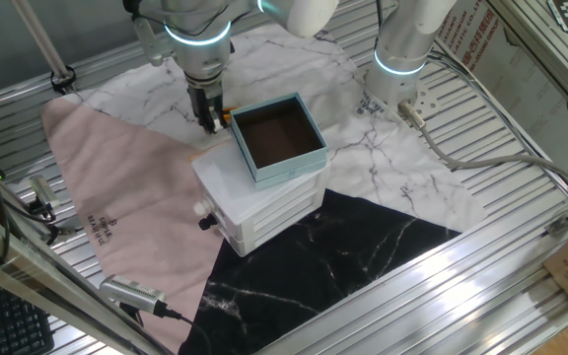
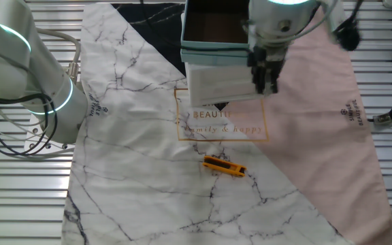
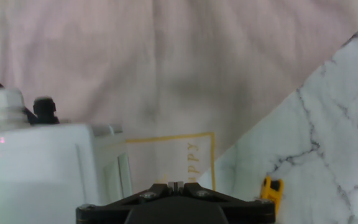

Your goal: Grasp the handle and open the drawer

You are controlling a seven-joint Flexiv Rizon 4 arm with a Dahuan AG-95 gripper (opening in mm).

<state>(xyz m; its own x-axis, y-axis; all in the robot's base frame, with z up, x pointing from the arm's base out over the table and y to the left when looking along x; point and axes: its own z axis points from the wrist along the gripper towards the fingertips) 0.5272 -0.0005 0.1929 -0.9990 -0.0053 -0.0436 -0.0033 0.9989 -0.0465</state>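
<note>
The small white cabinet [image 1: 264,202] stands mid-table with a teal box [image 1: 279,138] with brown inside on top. Its lowest drawer [image 1: 259,230] looks closed. The black knob handle [image 1: 205,223] sticks out at the cabinet's lower left, just under a pale knob [image 1: 200,208]. In the hand view the black knob [image 3: 44,109] and the pale knob [image 3: 6,102] show at far left, beyond the cabinet's top [image 3: 42,162]. My gripper [image 1: 208,123] hangs behind the cabinet's rear corner, well away from the knob, its fingers together and empty. It also shows in the other fixed view [image 2: 264,87] and the hand view [image 3: 176,185].
A pink cloth [image 1: 116,187], a white marble cloth [image 1: 383,148] and a black marble cloth [image 1: 343,256] cover the table. A small yellow tool [image 2: 224,166] lies on the white cloth, also in the hand view [image 3: 272,188]. A second arm's base [image 1: 402,59] stands behind.
</note>
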